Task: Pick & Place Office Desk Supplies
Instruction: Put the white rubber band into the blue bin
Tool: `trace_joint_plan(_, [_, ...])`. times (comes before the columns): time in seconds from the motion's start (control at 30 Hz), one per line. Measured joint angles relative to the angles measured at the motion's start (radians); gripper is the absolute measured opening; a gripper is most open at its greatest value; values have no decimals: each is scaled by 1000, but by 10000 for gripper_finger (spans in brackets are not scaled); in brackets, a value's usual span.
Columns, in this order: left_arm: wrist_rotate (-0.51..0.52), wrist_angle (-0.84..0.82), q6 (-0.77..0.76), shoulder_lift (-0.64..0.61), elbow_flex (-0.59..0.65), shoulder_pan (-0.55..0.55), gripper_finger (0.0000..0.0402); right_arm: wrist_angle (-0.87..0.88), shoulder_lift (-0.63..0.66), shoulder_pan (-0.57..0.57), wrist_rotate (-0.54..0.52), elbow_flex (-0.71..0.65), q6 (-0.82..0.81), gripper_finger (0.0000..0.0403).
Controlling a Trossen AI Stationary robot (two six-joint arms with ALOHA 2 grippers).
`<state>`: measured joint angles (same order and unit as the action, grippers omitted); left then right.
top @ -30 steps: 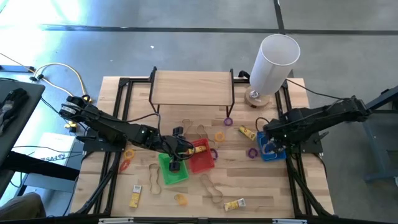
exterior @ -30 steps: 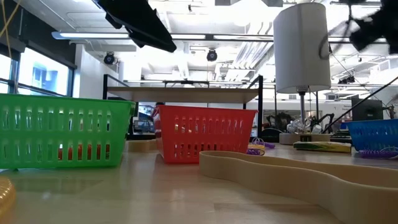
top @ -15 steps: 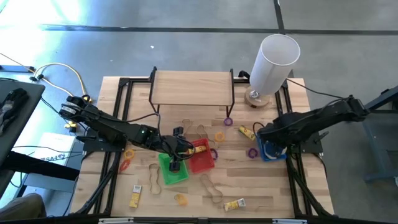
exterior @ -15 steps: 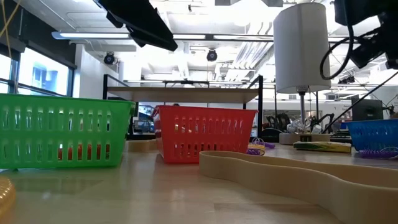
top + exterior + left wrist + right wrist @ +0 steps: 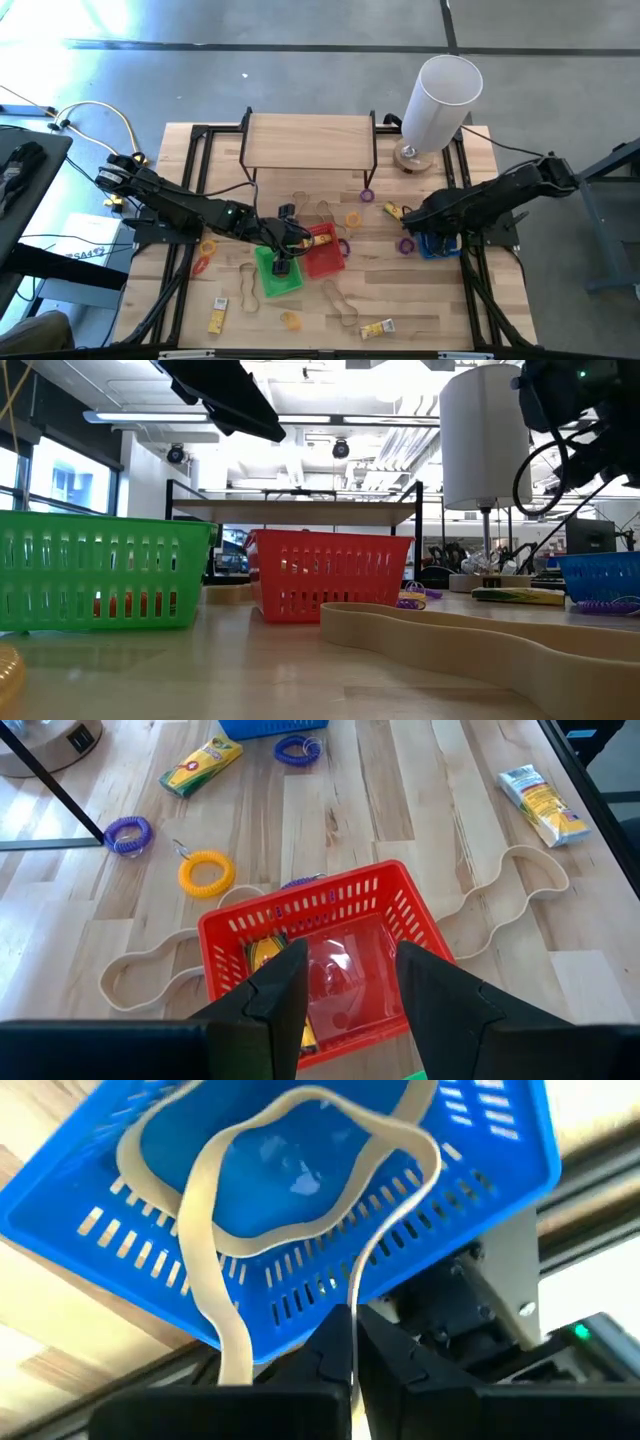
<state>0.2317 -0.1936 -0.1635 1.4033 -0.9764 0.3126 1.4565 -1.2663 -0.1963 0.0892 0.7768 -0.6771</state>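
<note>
My right gripper (image 5: 420, 220) (image 5: 350, 1350) is above the blue basket (image 5: 440, 246) and is shut on a tan rubber band (image 5: 205, 1200). My left gripper (image 5: 298, 240) (image 5: 345, 990) hovers open over the red basket (image 5: 405, 925), which holds a yellow packet (image 5: 265, 955). The green basket (image 5: 278, 282) stands next to the red one. Loose on the table lie purple rings (image 5: 367, 196) (image 5: 405, 245), an orange ring (image 5: 352, 219), yellow packets (image 5: 397, 212) (image 5: 377, 328) and more tan bands (image 5: 340, 305). My right gripper pinches one strand of the rubber band (image 5: 355, 1295) between its two shut fingers. The loop spreads open in front of the fingers, over the blue basket's inside (image 5: 300, 1160). Another strand (image 5: 230, 1360) trails past the basket's rim. Whether the loop rests on the basket, I cannot tell.
A low wooden shelf (image 5: 310, 140) stands at the far middle and a tall white cylinder (image 5: 440, 95) at the far right. Black frame rails run along both table sides. In the low view a long tan band (image 5: 480, 645) lies in front of the baskets.
My right gripper has lowered a little and turned above the blue basket, carrying the band. In the low view, more of its arm has come into the picture at the top right. My left arm has kept still.
</note>
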Motion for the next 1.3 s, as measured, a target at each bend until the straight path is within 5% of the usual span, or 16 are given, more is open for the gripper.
trace_joint_plan(0.23, [0,0,1,0,0,0,145,-118,-15,0,-62,4,155,2])
trace_joint_plan(0.73, [0,0,7,0,0,0,145,-215,-16,1,-167,-14,229,2])
trace_joint_plan(1.3, [0,-1,-10,0,0,0,145,-286,-78,0,-167,-27,-137,2])
